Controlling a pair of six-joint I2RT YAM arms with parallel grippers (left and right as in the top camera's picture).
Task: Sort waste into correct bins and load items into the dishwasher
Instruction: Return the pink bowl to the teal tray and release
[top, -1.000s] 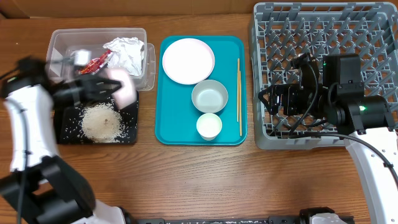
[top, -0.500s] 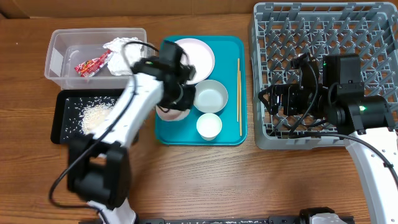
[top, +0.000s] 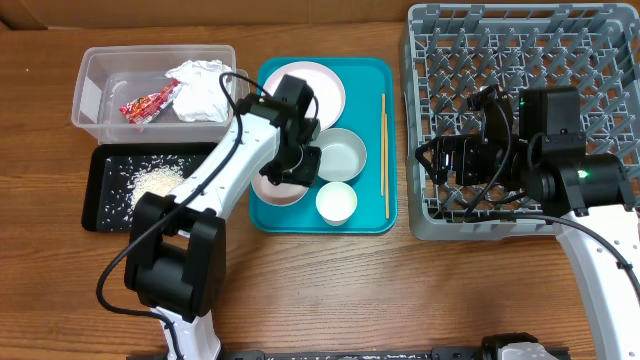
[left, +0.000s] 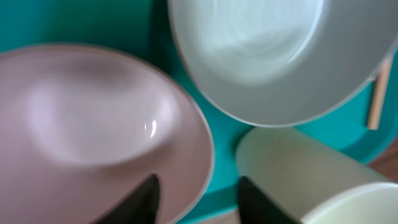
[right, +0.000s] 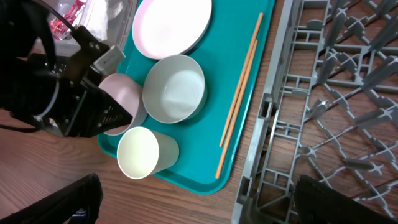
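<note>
The small pink bowl stood at the left edge of the teal tray, its rim close to the other bowl and the cup. The left gripper hung low over that pink bowl. In the blurred wrist view its two dark fingers stood apart, one above the bowl and one outside the rim, with a wide gap between them, so it was not clamped on anything. The large plate sat at the far end of the tray, partly covered by the left arm. The chopsticks lay side by side along the tray's right edge. The napkin and the red wrapper were inside the clear tub. The rice lay heaped and scattered in the black tray, which sat just in front of the tub. The dish rack stood to the right of the teal tray with no dishes in it. The right gripper hovered over the rack's left edge with its fingers spread wide and nothing between them.
</note>
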